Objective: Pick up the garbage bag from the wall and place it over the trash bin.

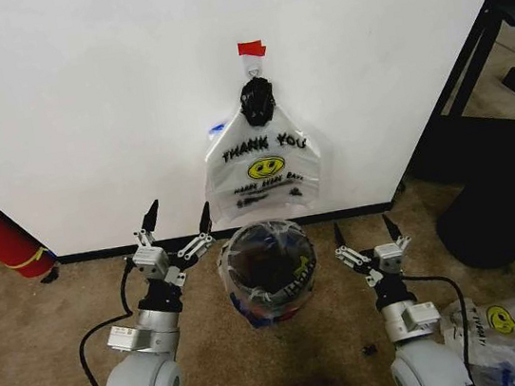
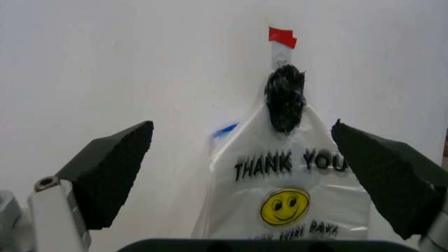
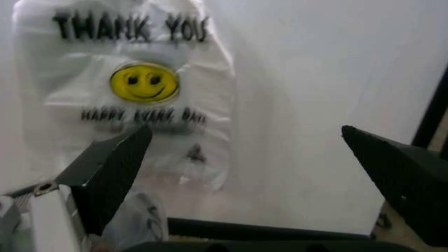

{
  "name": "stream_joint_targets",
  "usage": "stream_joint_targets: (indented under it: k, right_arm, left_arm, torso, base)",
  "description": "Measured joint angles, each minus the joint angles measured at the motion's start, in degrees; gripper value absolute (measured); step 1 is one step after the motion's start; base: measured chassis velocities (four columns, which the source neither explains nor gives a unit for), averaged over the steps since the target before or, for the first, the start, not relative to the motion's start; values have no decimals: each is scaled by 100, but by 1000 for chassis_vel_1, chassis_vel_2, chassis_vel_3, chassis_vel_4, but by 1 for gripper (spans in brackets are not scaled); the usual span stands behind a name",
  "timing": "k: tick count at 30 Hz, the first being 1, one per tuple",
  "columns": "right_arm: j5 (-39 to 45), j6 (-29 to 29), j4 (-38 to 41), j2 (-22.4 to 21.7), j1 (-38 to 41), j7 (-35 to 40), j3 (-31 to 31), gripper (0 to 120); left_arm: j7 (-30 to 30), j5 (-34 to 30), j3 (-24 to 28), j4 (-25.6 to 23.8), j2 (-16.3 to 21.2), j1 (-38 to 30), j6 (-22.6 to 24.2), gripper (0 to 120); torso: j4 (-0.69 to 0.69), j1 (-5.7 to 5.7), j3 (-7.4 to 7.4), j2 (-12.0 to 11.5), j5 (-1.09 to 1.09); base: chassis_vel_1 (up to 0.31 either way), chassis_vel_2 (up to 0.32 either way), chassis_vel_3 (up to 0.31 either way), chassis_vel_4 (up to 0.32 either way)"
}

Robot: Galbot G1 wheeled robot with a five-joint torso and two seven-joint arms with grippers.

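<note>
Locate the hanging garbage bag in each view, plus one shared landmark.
Head view: garbage bag centre, on the wall above the trash bin.
Left wrist view: right of centre, between the open fingers.
Right wrist view: upper left.
Shared landmark: the yellow smiley face.

Bag (image 1: 264,168) hanging on wall (image 1: 82,102) at frame centre; bin (image 1: 270,266) standing directly below it, between left gripper (image 1: 179,219) and right gripper (image 1: 366,229).
</note>
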Motion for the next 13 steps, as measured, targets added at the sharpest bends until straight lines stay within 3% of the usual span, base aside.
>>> stream_joint_targets:
  k: [9, 13]
  right_arm:
    - [-227, -144, -48, -67, 21, -627, 56, 100]
    - [144, 538, 54, -8, -21, -889, 84, 100]
  left_arm:
    - [53, 184, 206, 3, -12, -1, -37, 100]
    - [67, 216, 225, -18, -32, 30, -63, 100]
  torso:
    - [0, 0, 0, 0, 0]
    - [1, 0, 0, 0, 1]
  base:
    - [0, 0, 0, 0]
    - [0, 0, 0, 0]
